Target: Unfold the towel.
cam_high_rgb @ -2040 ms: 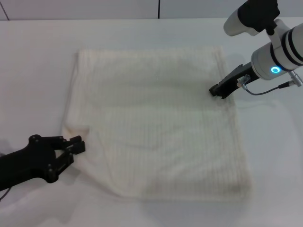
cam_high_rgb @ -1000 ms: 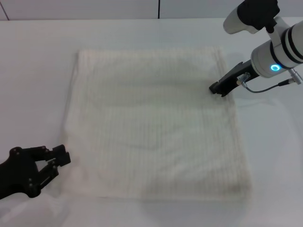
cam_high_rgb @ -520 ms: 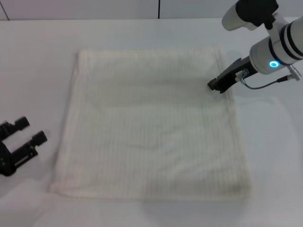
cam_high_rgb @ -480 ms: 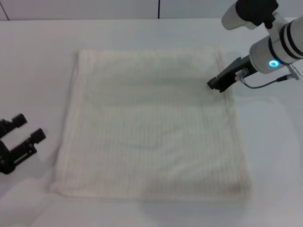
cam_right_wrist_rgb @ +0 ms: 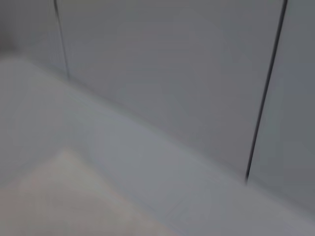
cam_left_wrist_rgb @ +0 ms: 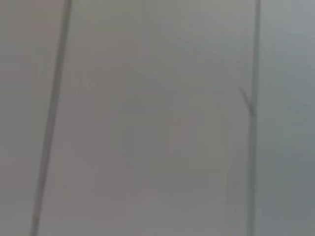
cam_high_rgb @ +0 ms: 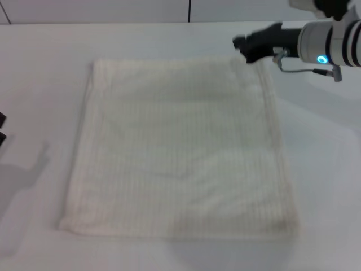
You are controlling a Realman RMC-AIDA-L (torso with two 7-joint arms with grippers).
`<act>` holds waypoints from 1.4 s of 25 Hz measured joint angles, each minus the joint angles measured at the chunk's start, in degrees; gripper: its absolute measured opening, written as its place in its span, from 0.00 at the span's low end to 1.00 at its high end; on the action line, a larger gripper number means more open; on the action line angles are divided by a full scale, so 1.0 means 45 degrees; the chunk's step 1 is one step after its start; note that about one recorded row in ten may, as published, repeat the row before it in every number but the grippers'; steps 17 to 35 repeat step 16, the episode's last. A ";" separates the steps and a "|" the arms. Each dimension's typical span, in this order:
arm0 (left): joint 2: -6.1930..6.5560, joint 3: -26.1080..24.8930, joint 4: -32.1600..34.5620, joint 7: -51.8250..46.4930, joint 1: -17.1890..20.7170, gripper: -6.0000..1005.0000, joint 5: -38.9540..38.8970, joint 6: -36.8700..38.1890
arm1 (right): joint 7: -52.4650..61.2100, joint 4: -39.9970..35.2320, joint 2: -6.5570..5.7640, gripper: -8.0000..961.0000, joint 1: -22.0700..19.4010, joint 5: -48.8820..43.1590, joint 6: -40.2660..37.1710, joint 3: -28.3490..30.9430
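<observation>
In the head view the towel [cam_high_rgb: 180, 147] lies spread flat and roughly square in the middle of the white table [cam_high_rgb: 45, 68], all four edges showing, while the right gripper [cam_high_rgb: 243, 46] hangs at the towel's far right corner, its dark tip too foreshortened for me to tell whether the fingers are parted or closed; the left gripper [cam_high_rgb: 1, 129] is only a dark sliver at the left edge, well apart from the towel, and its fingers cannot be judged either. The left wrist view shows only a blurred grey panelled wall [cam_left_wrist_rgb: 157, 118]. The right wrist view shows the same kind of wall [cam_right_wrist_rgb: 162, 64], the table [cam_right_wrist_rgb: 128, 147] below it, and what is probably a corner of the towel [cam_right_wrist_rgb: 59, 196].
</observation>
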 joint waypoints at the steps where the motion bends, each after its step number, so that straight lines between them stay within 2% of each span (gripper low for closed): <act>1: -0.0059 -0.1678 -0.1426 0.1582 0.0288 0.81 -0.0003 -0.0317 | -0.1413 0.0281 0.0001 0.01 -0.0111 0.1220 0.0109 0.0040; 2: -0.0065 -0.2085 -0.1817 0.1978 0.0368 0.81 -0.0003 -0.0515 | -0.3041 0.0678 -0.0001 0.01 -0.0178 0.2806 0.0145 0.0078; 3: -0.0065 -0.2085 -0.1817 0.1978 0.0368 0.81 -0.0003 -0.0515 | -0.6376 0.1638 0.0000 0.01 -0.0253 0.5847 0.0096 0.0116; 4: -0.0089 -0.2715 -0.2262 0.2300 0.0443 0.81 -0.0008 -0.0876 | -0.6376 0.1638 0.0000 0.01 -0.0253 0.5847 0.0096 0.0116; 8: -0.0097 -0.3106 -0.2594 0.2376 0.0451 0.81 -0.0005 -0.1475 | -1.2106 0.3624 -0.0024 0.01 -0.0252 1.1311 -0.0718 0.0281; 12: -0.0103 -0.3202 -0.2634 0.2354 0.0461 0.81 -0.0001 -0.1553 | -1.5830 0.5247 -0.0026 0.01 -0.0416 1.5407 -0.2937 0.0403; 13: -0.0104 -0.3332 -0.2658 0.2364 0.0489 0.81 0.0002 -0.1555 | -1.6787 0.6042 -0.0032 0.01 -0.0468 1.6702 -0.4269 0.0737; 16: -0.0107 -0.3582 -0.2687 0.2346 0.0518 0.81 0.0002 -0.1561 | -1.7039 0.6416 -0.0039 0.01 -0.0578 1.7280 -0.5105 0.1134; 35: -0.0107 -0.3582 -0.2687 0.2346 0.0518 0.81 0.0002 -0.1561 | -1.7039 0.6416 -0.0039 0.01 -0.0578 1.7280 -0.5105 0.1134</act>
